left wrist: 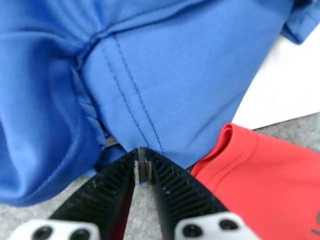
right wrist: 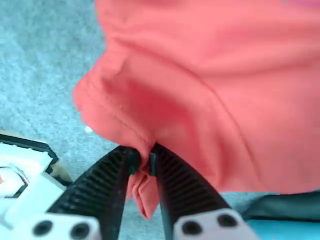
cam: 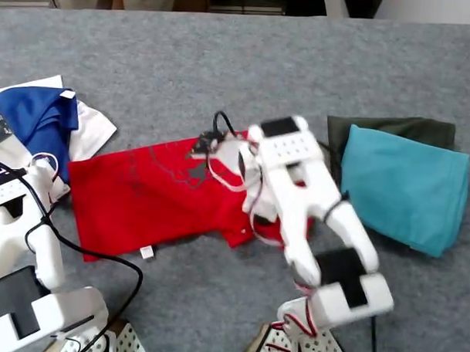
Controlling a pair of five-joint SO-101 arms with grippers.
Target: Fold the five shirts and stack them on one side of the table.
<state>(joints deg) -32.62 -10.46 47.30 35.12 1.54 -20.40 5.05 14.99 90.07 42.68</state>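
Red cloth is pinched between the ribbed jaws of the right gripper (right wrist: 142, 159): a bunched fold of the red shirt (right wrist: 200, 75) is clamped at the tips, and a small tuck of it hangs below them. Around that grip the fabric rises in soft ridges above the grey table (right wrist: 40, 60). In the high view the same garment lies across the middle of the table, flat on one side and gathered under the right arm on the other. The left gripper (left wrist: 142, 166) has its jaws pressed together at the hem of the blue shirt (left wrist: 175, 65); whether any cloth is caught between the tips cannot be told. An edge of the red shirt lies just beside those jaws. The blue shirt rests loosely crumpled on the white shirt (left wrist: 295, 85), the two forming a heap at one end of the table. At the opposite end the teal shirt (cam: 404, 186) lies folded into a neat rectangle on top of the dark green shirt (cam: 391, 127), also folded. Judged from this layout, two of the five shirts are finished and stacked. The red one appears to be mid-fold, and the blue and white ones are not yet folded. Three garments therefore remain to be folded and added to the stack.
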